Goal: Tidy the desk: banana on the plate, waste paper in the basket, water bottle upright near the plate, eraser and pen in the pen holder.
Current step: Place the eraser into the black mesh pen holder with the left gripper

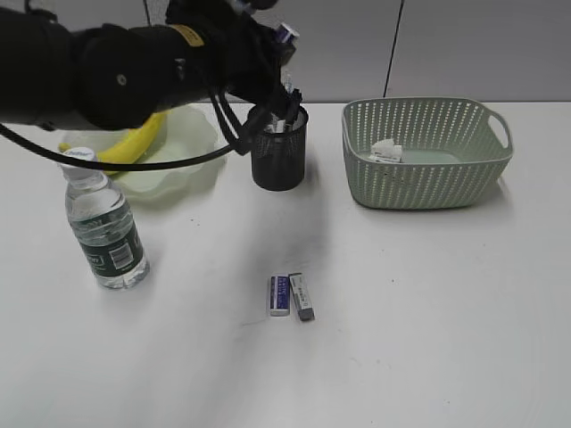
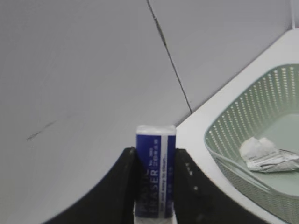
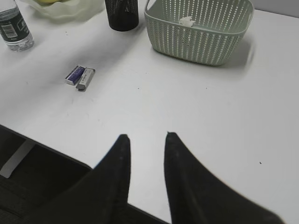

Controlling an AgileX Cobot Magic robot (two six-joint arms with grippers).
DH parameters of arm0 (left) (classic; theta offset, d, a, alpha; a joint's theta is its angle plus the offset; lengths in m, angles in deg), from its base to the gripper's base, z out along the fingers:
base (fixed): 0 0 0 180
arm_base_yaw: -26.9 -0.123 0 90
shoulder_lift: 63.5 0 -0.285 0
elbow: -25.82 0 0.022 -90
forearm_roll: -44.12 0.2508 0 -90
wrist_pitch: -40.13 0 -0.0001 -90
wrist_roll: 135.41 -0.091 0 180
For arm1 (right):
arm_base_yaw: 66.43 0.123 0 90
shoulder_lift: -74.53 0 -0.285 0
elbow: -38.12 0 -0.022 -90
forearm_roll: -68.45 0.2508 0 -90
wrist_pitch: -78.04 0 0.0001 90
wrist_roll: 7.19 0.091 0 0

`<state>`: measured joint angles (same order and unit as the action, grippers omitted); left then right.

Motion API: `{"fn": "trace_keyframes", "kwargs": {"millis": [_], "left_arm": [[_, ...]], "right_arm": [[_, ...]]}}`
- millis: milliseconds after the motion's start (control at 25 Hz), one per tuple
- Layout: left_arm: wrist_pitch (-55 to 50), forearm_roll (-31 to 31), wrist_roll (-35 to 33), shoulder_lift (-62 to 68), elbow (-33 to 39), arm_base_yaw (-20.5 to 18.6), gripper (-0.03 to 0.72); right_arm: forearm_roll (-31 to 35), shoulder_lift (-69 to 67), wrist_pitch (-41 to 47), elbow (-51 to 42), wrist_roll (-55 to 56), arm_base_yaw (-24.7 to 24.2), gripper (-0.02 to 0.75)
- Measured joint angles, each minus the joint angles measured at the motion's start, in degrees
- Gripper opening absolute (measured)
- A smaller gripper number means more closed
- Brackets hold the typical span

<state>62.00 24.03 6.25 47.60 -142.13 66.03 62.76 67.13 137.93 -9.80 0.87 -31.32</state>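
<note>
My left gripper (image 1: pixel 282 45) is shut on a blue and white eraser (image 1: pixel 287 35) and holds it above the black mesh pen holder (image 1: pixel 279 152). The left wrist view shows that eraser (image 2: pixel 155 163) upright between the jaws (image 2: pixel 155 156). Two more erasers lie on the table: a blue one (image 1: pixel 279 294) and a grey one (image 1: pixel 302 298). The banana (image 1: pixel 141 141) lies on the pale green plate (image 1: pixel 192 134). The water bottle (image 1: pixel 105 227) stands upright in front of the plate. Crumpled waste paper (image 1: pixel 386 150) lies in the green basket (image 1: pixel 426 183). My right gripper (image 3: pixel 145 137) is open and empty over the table's front edge.
The pen holder has thin objects standing in it. The right wrist view shows the two erasers (image 3: pixel 80 76), the bottle (image 3: pixel 14 25), the pen holder (image 3: pixel 122 14) and the basket (image 3: pixel 198 39) far ahead. The table's front edge (image 3: pixel 60 151) runs under the right gripper.
</note>
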Motion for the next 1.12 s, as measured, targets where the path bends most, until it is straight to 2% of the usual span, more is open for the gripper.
{"fn": "trace_keyframes", "kwargs": {"millis": [80,240,440,600,680,880,1120], "left_arm": [[3.96,-1.32,0.07,3.12,-0.68,-0.04,0.179],[4.37,-3.23,0.29,10.76,-5.92,-0.43,0.179],[-2.74,-14.64,0.41,16.26,-12.84,-2.41,0.179],[-6.79,-17.40,0.52,16.77,-14.86,-4.23,0.179],[-7.59,-17.63,0.52,16.77,-14.93,-4.37,0.211],[-9.56,-17.70,0.52,16.77,-14.93,-4.48,0.367],[-11.57,-17.74,0.52,14.75,-14.87,-4.48,0.403]], "right_arm": [[0.00,0.00,0.00,0.00,0.00,0.00,0.213],[0.00,0.00,0.00,0.00,0.00,0.00,0.213],[0.00,0.00,0.00,0.00,0.00,0.00,0.213],[0.00,0.00,0.00,0.00,0.00,0.00,0.215],[0.00,0.00,0.00,0.00,0.00,0.00,0.215],[0.00,0.00,0.00,0.00,0.00,0.00,0.215],[0.00,0.00,0.00,0.00,0.00,0.00,0.215]]}}
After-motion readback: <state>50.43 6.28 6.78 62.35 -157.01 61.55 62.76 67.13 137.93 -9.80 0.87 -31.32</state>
